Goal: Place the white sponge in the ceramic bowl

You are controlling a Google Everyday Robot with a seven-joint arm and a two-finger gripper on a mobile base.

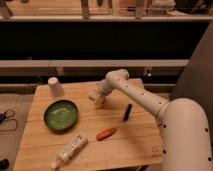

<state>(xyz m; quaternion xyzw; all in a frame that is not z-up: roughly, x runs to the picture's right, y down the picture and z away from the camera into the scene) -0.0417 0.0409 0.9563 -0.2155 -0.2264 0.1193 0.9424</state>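
Observation:
The ceramic bowl [60, 115] is green and glossy and sits on the left part of the wooden table [135, 145]; I see nothing in it. My gripper [97, 98] hangs low over the table's back middle, to the right of the bowl and a little behind it. A small pale cream block, the white sponge [93, 95], shows at the gripper's tip. I cannot tell whether it is held or only lies on the table there.
A white upturned cup [55, 86] stands at the back left corner. A white tube [70, 150] lies near the front edge. An orange-red object [106, 133] and a dark marker-like object [128, 112] lie right of the bowl.

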